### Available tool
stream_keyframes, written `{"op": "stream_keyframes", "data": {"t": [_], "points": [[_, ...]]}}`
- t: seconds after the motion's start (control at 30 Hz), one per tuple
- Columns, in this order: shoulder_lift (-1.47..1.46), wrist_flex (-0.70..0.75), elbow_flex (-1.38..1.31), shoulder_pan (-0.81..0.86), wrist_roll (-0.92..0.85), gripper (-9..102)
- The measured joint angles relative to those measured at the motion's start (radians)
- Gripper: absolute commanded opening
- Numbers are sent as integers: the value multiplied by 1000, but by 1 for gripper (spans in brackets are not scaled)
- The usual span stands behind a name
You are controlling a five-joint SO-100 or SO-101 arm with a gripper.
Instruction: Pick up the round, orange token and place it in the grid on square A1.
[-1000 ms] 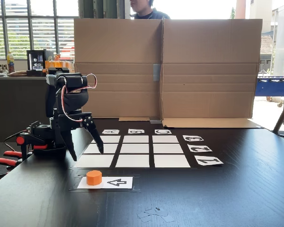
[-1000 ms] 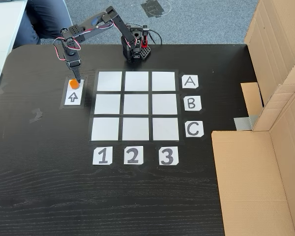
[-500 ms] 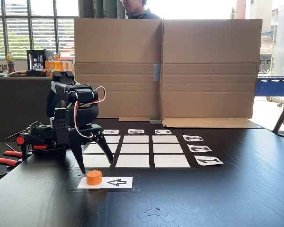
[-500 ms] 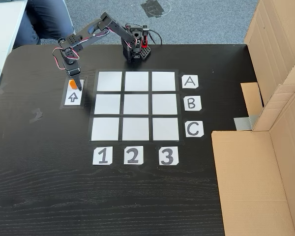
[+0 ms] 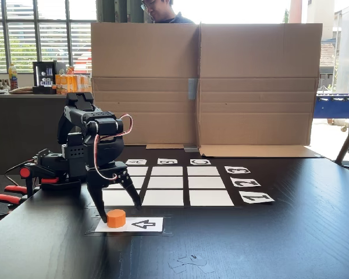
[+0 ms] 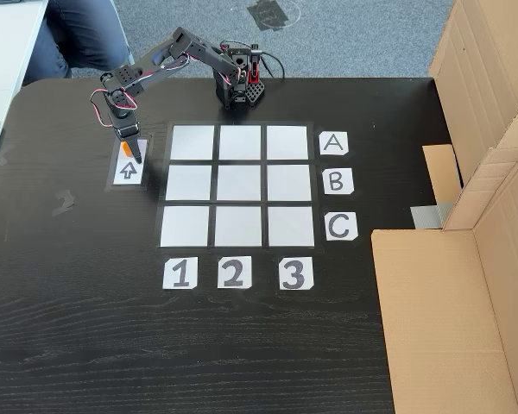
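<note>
A dark wooden table (image 6: 86,345) carries the grid (image 6: 238,185) of white squares, number cards (image 6: 231,272) near, letter cards (image 6: 336,183) right — arrow card (image 6: 129,171) left.

Claw (image 6: 135,157) down over arrow card (image 6: 129,171), token (image 6: 123,151) mostly hidden beneath.

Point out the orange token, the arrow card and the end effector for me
Token (image 5: 116,218), low fixed view, on its side wall.
Arrow card (image 5: 144,224), low fixed view, on the black arrow.
End effector (image 5: 121,209), low fixed view, midway between its spread fingertips, straddling the token.
</note>
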Motion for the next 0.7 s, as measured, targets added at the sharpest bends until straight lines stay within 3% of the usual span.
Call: {"op": "stream_keyframes", "data": {"t": [0.3,0.7], "points": [[-32,-2,-29,0,5,31],[-38,-2,-29,0,8,15]]}}
